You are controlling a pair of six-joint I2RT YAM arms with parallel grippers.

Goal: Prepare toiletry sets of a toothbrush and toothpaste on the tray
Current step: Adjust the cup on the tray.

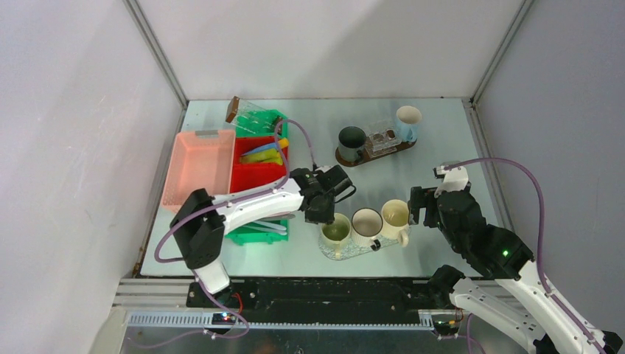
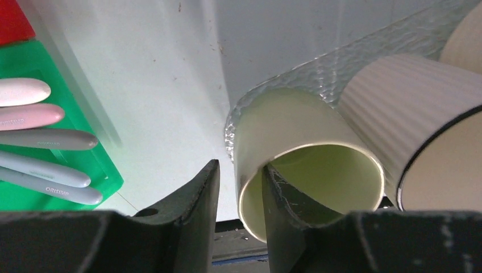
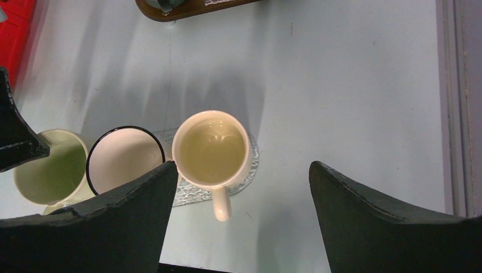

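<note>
Three mugs stand in a row on a clear glass tray: a cream mug with a greenish inside, a white ribbed mug with a dark rim and a cream mug. None holds anything. My left gripper is open and straddles the greenish mug's rim, one finger inside, the other outside and apart from the wall. My right gripper is open and empty beside the right cream mug. Pale toothbrushes lie in a green bin. Toothpaste tubes lie in a red bin.
A wooden tray at the back holds a dark mug, a clear box and a pale blue mug. A pink basket stands left of the red bin. The green bin stands in front.
</note>
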